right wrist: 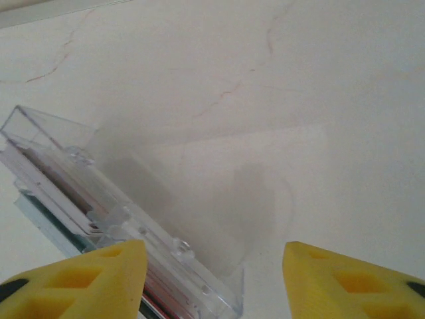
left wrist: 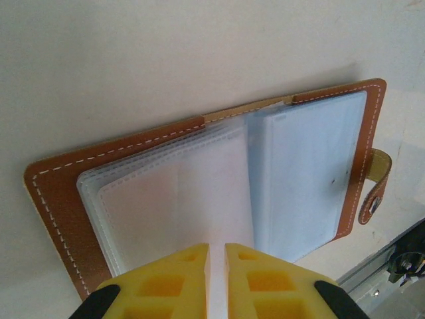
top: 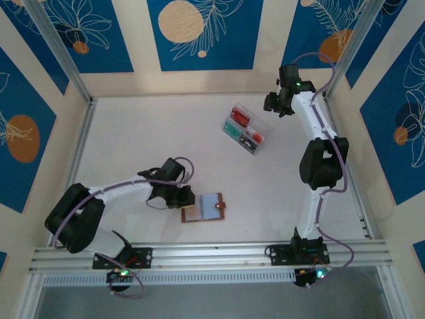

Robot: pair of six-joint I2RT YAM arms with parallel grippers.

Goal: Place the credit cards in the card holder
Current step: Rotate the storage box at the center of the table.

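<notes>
At the near middle of the worktop (top: 133, 139), the card holder (top: 204, 207) is laid open, pale sleeves up and snap tab to the right. Its left edge is met by the left tool (top: 180, 197), whose jaws are clenched almost together on what appears to be a clear sleeve leaf. Toward the far right, the credit cards (top: 240, 117), red and teal among them, are kept in a clear tray (top: 269, 131), well apart from the holder. The right tool (right wrist: 212, 266) is poised by the tray's end, released, with nothing between its jaws.

Several risks are judged likely. A thin card may be missed, or two lifted together, because they lie packed. The light tray may be dragged or tipped if its wall is caught by a finger. The sleeve may slip free if the holder is tugged.
</notes>
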